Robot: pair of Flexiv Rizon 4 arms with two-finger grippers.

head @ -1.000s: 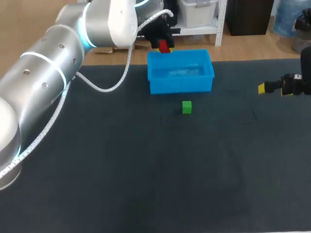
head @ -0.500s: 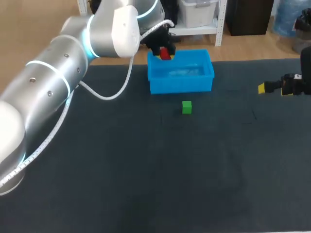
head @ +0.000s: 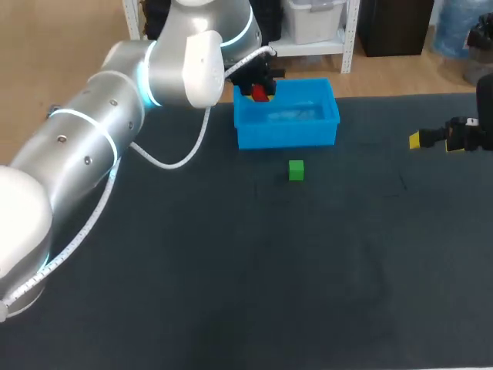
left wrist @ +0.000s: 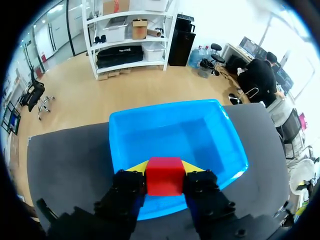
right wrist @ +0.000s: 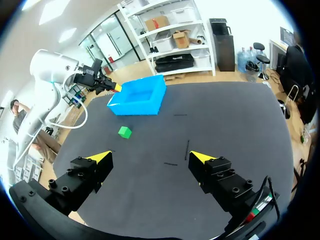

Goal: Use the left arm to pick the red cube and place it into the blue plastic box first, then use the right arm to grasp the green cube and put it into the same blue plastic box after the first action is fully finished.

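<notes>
The red cube [left wrist: 165, 176] is sitting clamped between the two yellow-tipped fingers of the left gripper [left wrist: 165, 168], which is squeezing it from both sides and holding it in the air. It is hanging above the blue box [left wrist: 200, 137], close to the wall at one corner rather than over the middle; the head view is showing it at the box's far left corner. The box is looking bare inside, so the first step appears to be in its closing part: the cube is carried over but not yet let go. The next move is probably calling for a small shift inward, or a short descent, and then an opening of the fingers so that the cube is dropping onto the box floor and not catching the rim. The green cube [head: 296, 170] is lying on the dark table [head: 231, 293] just in front of the box, apart from it and untouched. The right gripper [right wrist: 151, 156] is hanging with its fingers spread wide and nothing between them, well apart from the green cube, at the table's right side. Its turn is coming only once the red cube is released.
</notes>
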